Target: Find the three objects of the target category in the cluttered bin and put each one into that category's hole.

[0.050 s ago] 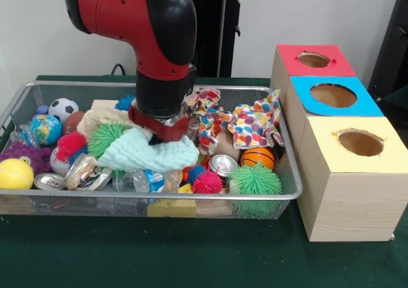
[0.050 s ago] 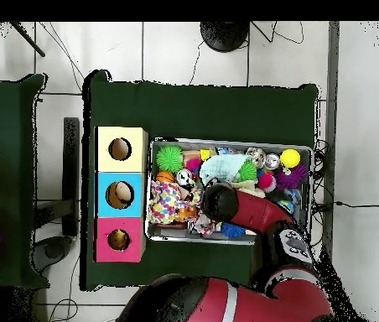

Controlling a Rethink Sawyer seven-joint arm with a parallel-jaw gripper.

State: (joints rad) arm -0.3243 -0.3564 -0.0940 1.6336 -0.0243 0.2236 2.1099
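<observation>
Your Sawyer arm point(image 1: 127, 11) reaches in from above, its red upper link lying nearly level and bending at a black elbow joint point(image 1: 172, 17) into a straight downward drop. Below that bend you see a short red section, then the black wrist cylinder point(image 1: 159, 93), then a red collar ring point(image 1: 158, 123) at the bottom. The wrist points vertically down. The gripper itself is hidden beneath the collar, so you cannot tell how its jaws stand. From overhead, you see the wrist end as a dark round cap point(image 2: 220, 202), with the red link point(image 2: 260, 212) running back from it to a bulky red and black base point(image 2: 235, 302).
</observation>
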